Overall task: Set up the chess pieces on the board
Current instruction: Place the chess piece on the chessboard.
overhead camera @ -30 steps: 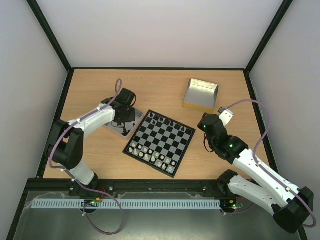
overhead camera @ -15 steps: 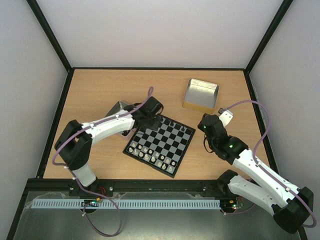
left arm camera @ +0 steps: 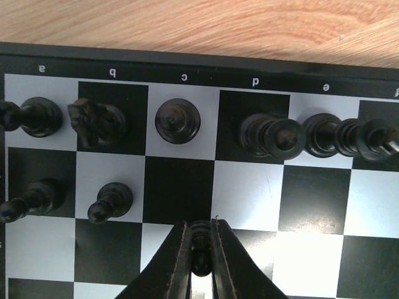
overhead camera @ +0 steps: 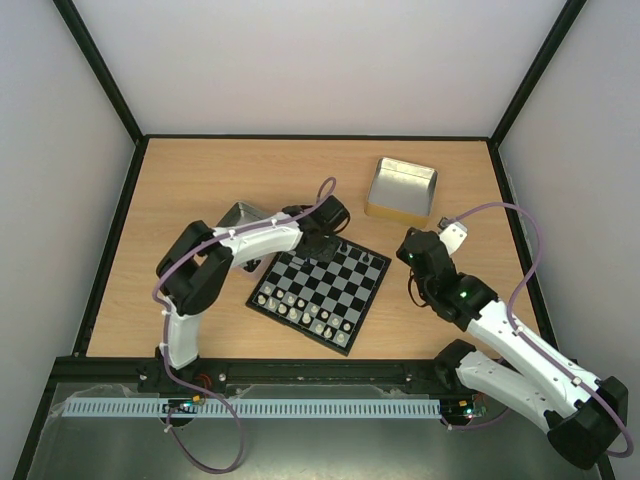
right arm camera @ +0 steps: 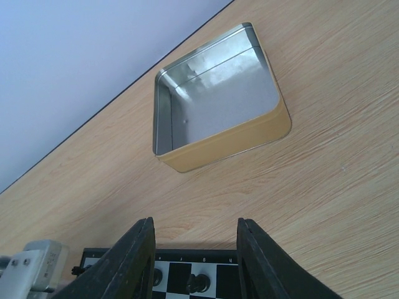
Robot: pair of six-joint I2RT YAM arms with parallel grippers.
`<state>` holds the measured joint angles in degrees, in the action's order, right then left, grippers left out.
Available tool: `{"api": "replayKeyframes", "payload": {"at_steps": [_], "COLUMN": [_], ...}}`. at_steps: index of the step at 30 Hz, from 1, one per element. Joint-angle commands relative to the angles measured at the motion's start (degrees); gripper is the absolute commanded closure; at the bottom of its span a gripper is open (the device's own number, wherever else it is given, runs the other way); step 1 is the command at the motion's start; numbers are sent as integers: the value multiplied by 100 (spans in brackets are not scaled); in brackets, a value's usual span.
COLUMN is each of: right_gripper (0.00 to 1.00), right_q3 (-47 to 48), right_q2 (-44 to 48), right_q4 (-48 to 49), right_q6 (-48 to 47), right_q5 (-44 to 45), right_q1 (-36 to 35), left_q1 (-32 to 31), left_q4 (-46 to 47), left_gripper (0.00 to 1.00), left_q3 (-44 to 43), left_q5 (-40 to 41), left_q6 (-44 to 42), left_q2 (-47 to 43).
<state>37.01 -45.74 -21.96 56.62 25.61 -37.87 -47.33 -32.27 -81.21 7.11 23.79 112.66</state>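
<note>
The board point(overhead camera: 300, 315) lies mid-table, with pale pieces along its near edge and black pieces point(overhead camera: 345, 245) along its far edge. In the left wrist view the back row holds several black pieces point(left arm camera: 177, 120), with two black pawns point(left arm camera: 110, 201) in the second row. My left gripper point(left arm camera: 201, 249) is shut on a black pawn point(left arm camera: 201, 244) and holds it over the board's far left part point(overhead camera: 322, 243). My right gripper point(right arm camera: 194, 249) is open and empty, hovering off the board's right corner point(overhead camera: 413, 250); the board's edge point(right arm camera: 187, 255) shows between its fingers.
A gold-walled metal tin point(overhead camera: 402, 187) stands at the back right, empty inside in the right wrist view point(right arm camera: 218, 99). A second metal tray point(overhead camera: 238, 215) sits left of the board behind my left arm.
My left gripper has swung right from the left tray to above the board's far rows. The right arm has not moved.
</note>
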Motion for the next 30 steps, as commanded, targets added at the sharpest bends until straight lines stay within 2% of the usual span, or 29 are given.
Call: {"api": "replayKeyframes", "payload": {"at_steps": [1,30], "right_gripper": [65,64], "right_q3": [-63,-29], "right_q2": [82,117], "right_q4": [35,-37], "right_q6": [61,40], "right_q5": [243,244], "right_q1": [16,16], "left_q1": [5,303], "left_q4": [-248,-87], "left_gripper": [90,86], "left_q3": [-235,-360], "left_q5": [54,-103], "left_q6": [55,91], "left_q2": [141,554]}}
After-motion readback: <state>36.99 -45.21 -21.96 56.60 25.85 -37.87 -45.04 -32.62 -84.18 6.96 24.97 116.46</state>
